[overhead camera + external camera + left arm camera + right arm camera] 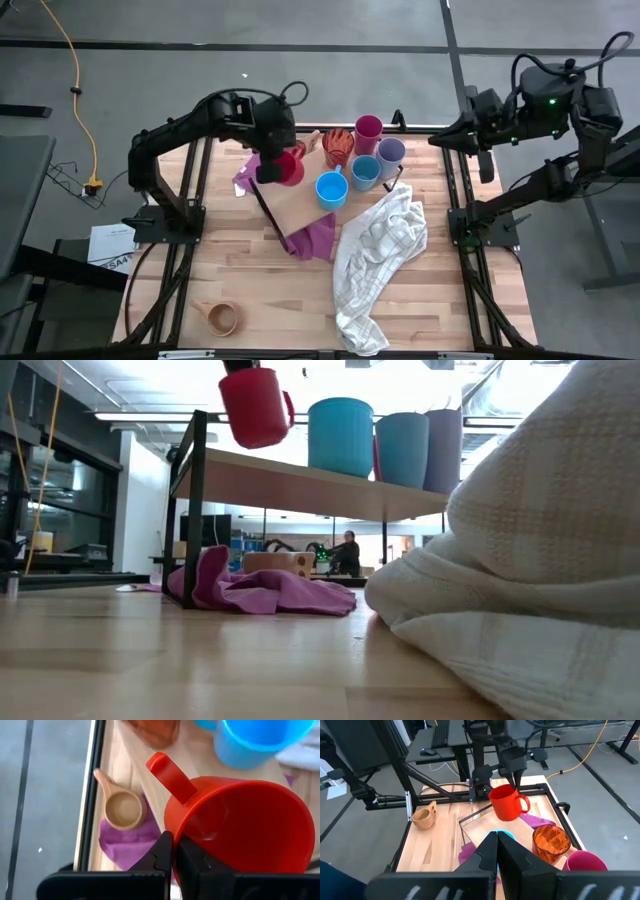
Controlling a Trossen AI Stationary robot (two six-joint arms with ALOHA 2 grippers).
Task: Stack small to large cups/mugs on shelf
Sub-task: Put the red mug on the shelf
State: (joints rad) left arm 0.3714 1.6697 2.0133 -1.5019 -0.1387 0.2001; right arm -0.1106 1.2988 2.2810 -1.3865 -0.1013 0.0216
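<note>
Hanging above the light-wood shelf (300, 205), the red mug (288, 167) is pinched by its rim in the left gripper (173, 851); so thin a hold could let it swing or slip, striking the blue cup (331, 189). The right gripper (496, 851) waits pressed together beyond the worktop (250, 290).

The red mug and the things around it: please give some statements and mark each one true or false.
1. The left gripper holds the red mug by its rim. True.
2. The red mug stands on the shelf. False: it hangs above the shelf's edge, as the low view shows.
3. A tan mug sits at the table's near left corner. True.
4. The checked towel lies on top of the shelf. False: it lies on the table beside it.
5. The right gripper holds a blue cup. False: it is shut on nothing.
</note>
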